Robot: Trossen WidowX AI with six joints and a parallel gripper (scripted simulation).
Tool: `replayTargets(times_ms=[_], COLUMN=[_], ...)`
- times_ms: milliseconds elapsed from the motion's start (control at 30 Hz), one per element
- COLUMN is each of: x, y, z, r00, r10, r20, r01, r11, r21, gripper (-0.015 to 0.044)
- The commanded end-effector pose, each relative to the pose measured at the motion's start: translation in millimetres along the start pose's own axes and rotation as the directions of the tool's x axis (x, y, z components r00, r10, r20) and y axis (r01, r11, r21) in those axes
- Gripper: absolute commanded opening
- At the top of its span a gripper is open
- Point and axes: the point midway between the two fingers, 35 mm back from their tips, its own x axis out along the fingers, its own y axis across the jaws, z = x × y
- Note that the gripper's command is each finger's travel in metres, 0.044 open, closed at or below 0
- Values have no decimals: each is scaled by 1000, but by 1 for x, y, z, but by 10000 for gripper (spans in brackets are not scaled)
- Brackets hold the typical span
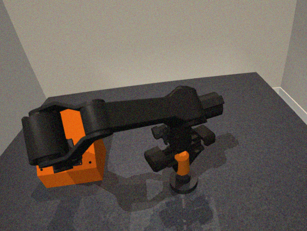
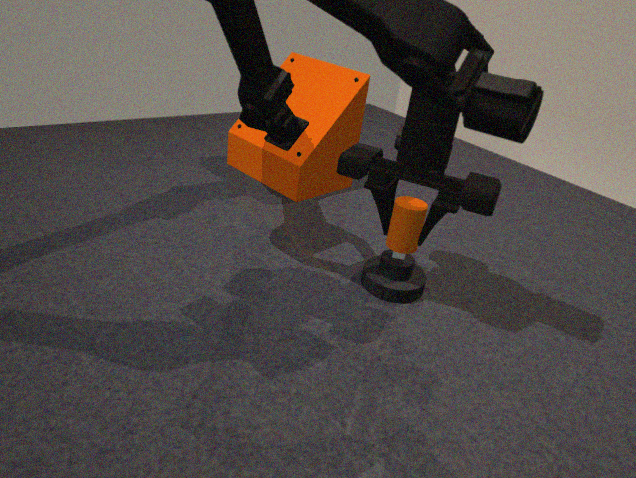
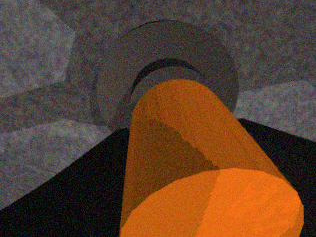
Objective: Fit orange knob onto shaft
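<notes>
There is one orange cylindrical knob point(image 1: 182, 164) point(image 2: 407, 226) point(image 3: 190, 144), one dark round pedestal point(image 1: 183, 190) point(image 2: 393, 292) point(image 3: 165, 39) and one silver shaft point(image 2: 398, 255). Robot arms number one, a black jointed arm point(image 1: 138, 111) point(image 2: 421, 30), with one black pincer point(image 1: 182, 171) point(image 2: 404, 240) point(image 3: 181, 134) that has two tapering black fingers point(image 2: 383, 213). There is one orange wedge-shaped base block point(image 1: 99, 161) point(image 2: 329, 92); the exterior view shows four small dark round holes point(image 2: 355, 79) in it. Counters come to one, a dark grey speckled counter point(image 1: 248, 173) point(image 2: 154, 421) point(image 3: 30, 174). The top view shows three plain grey walls point(image 1: 148, 44).
</notes>
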Motion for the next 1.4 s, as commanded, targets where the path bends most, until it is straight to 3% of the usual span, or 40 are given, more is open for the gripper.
replayTargets(times_ms=[0,500,733,1367], x=[1,-4,-2,1], y=[0,1,0,0], z=[-1,-1,1,-1], r00=[1000,1000,1000,1000], r10=[-1,-1,-1,-1], r20=[-3,-3,-3,-3], r01=[1,1,0,0], r11=[1000,1000,977,977], r21=[-6,-15,-214,-214], gripper=[0,0,0,0])
